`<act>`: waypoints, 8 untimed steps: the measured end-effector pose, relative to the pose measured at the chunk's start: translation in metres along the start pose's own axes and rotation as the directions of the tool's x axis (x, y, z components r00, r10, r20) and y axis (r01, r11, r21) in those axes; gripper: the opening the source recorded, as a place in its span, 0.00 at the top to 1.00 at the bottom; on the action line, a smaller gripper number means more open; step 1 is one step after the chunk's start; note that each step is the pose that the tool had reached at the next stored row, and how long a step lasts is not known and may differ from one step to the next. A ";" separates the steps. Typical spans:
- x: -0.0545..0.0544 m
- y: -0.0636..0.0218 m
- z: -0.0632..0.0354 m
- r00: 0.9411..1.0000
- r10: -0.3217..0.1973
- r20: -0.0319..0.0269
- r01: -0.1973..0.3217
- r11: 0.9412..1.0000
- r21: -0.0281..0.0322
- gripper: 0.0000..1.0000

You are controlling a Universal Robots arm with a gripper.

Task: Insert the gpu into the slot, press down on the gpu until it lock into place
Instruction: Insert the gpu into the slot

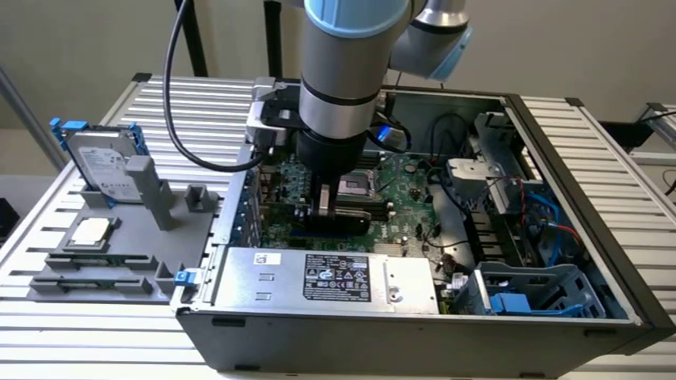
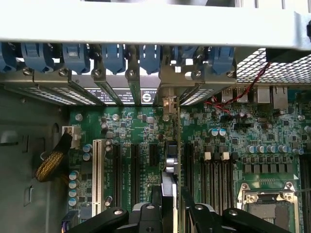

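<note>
The insertion step is in hand. The black two-fingered gripper [image 2: 170,213] pinches the thin flat black gpu card [image 2: 171,167] from both faces, holding it on edge over the green motherboard [image 2: 121,126], its metal end near the rear bracket openings. The long bright-blue slot [image 1: 319,236] seems to show as a sliver just under the gripper, though whether the card's lower edge has entered it is hidden.

As I judge it, seating calls for the card kept upright and in line with the slot, then a straight downward push.

The open dark metal computer case [image 1: 549,111] lies on a slatted aluminium table [image 1: 613,158]. A grey labelled power-supply box [image 1: 328,277] sits inside. A silver hard drive with blue clips [image 1: 100,162] stands at the exterior view's left.
</note>
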State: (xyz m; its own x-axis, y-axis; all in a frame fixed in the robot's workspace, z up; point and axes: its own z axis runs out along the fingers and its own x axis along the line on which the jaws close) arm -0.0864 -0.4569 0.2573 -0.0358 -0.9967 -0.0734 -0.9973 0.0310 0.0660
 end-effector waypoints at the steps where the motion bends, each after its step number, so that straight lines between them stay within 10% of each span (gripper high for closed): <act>1: 0.000 -0.0001 0.0001 1.000 0.000 0.000 0.000 1.000 0.000 0.74; 8: 0.000 -0.0007 0.0014 1.000 0.000 0.000 0.000 1.000 0.000 0.74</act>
State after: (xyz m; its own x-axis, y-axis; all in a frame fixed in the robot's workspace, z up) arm -0.0858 -0.4569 0.2558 -0.0354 -0.9967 -0.0733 -0.9973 0.0306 0.0660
